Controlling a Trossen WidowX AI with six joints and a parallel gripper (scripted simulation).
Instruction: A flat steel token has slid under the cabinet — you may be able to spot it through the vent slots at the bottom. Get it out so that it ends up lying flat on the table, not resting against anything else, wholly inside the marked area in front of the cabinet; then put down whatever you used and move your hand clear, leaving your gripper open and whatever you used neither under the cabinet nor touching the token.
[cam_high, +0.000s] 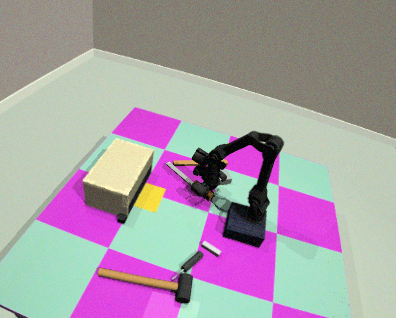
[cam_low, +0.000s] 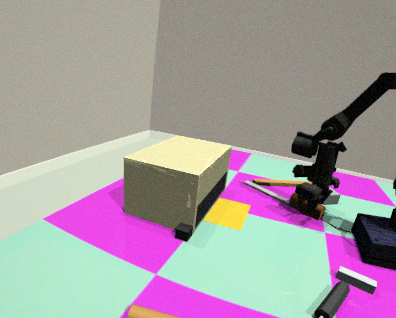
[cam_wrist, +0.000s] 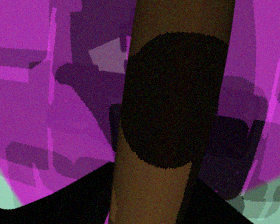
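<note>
The cream cabinet (cam_high: 120, 161) (cam_low: 177, 152) stands at the left, with a dark low front. I cannot make out the steel token in any view. The yellow marked area (cam_high: 150, 198) (cam_low: 227, 214) lies in front of the cabinet, with nothing seen on it. My gripper (cam_high: 204, 190) (cam_low: 309, 199) (cam_wrist: 150, 177) points down, shut on the brown handle of a long flat-bladed tool. The tool's pale blade (cam_high: 179, 173) (cam_low: 267, 192) points toward the cabinet side, short of it and beyond the marked area. Its height above the table is hard to tell.
An orange stick (cam_high: 184, 163) (cam_low: 272, 182) lies behind the blade. A small black block (cam_high: 121, 218) (cam_low: 183, 231) is at the cabinet's near front corner. A mallet (cam_high: 140, 279), a dark-handled tool (cam_high: 192, 261) (cam_low: 332, 300) and a white-topped block (cam_high: 211, 248) (cam_low: 356, 279) lie nearer the front.
</note>
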